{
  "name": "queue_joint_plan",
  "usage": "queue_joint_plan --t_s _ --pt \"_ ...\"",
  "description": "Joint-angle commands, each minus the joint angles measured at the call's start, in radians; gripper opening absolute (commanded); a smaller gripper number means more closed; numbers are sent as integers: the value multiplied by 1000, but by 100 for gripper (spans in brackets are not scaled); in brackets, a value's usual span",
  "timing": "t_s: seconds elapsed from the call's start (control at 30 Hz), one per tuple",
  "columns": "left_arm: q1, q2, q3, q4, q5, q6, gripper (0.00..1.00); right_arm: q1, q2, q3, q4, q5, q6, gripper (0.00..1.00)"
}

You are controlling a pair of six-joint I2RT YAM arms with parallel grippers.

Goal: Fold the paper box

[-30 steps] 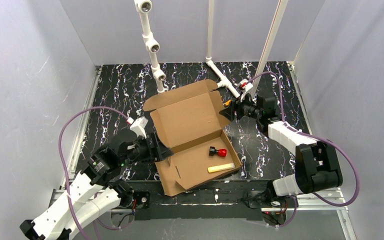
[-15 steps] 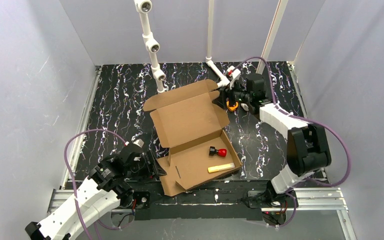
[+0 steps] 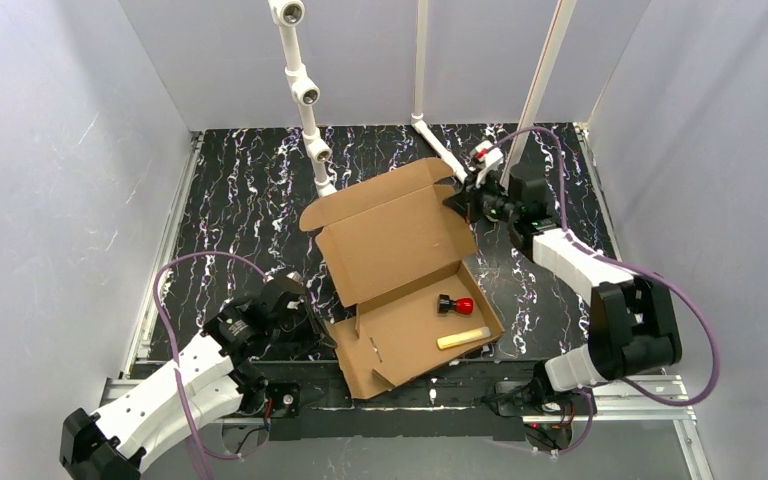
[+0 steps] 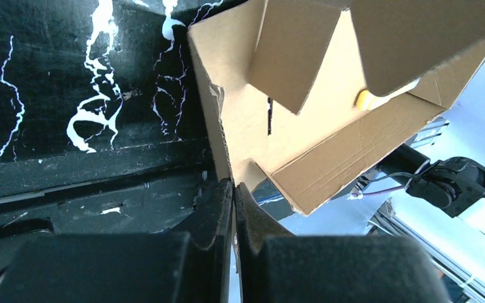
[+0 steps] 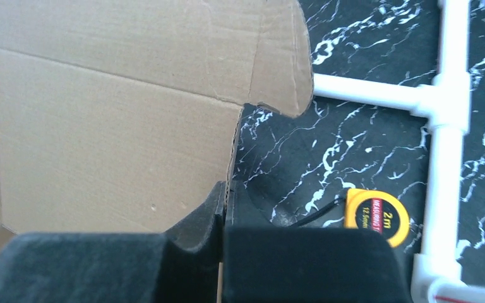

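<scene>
- The paper box (image 3: 405, 270) is sitting mid-counter (image 3: 240, 210), its tray toward 6 o'clock and its open lid (image 3: 390, 230) leaning back toward 12 o'clock.
- The left end effector (image 4: 233, 188) is working at the box's 8 o'clock corner. Its fingers are drawn narrow, pinching the edge of the tray's side wall.
- The right end effector (image 5: 225, 192) is up at 1 o'clock, clamping thinly on the lid's side edge just below the rounded tab (image 5: 278, 57).
- A red-capped piece (image 3: 456, 305) and a pale yellow stick (image 3: 463, 337) are lying loose in the tray, so any tipping is likely to send them sliding.
- Judging the step in hand: with both ends held, the whole open box should be shifting across the counter, tray and lid together.
- The right arm should be moving together with the left, not swinging the lid around its hinge, or the panel is likely to buckle.
- Both pinches are shallow, so slow travel is probably the safer bet against slipping.
- A tape measure (image 5: 372, 216) and the white pipe frame (image 5: 445, 120) are crowding the 2 o'clock side, so the right wrist has little room to back out that way.
</scene>
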Motion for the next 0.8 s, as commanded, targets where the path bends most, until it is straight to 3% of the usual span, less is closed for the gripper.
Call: queue_joint_plan --t_s 0.0,0.27,0.67,0.77 --pt "4 3 38 35 -30 40 0 -39 -106 -69 143 -9 84 1" --pt "3 106 170 -5 -106 146 0 -110 -155 -140 282 -59 214 1" --pt "41 358 416 -23 -245 341 0 -117 -144 -157 438 152 286 1" --pt "71 435 477 -22 -227 393 0 -118 -149 -173 427 163 263 17"
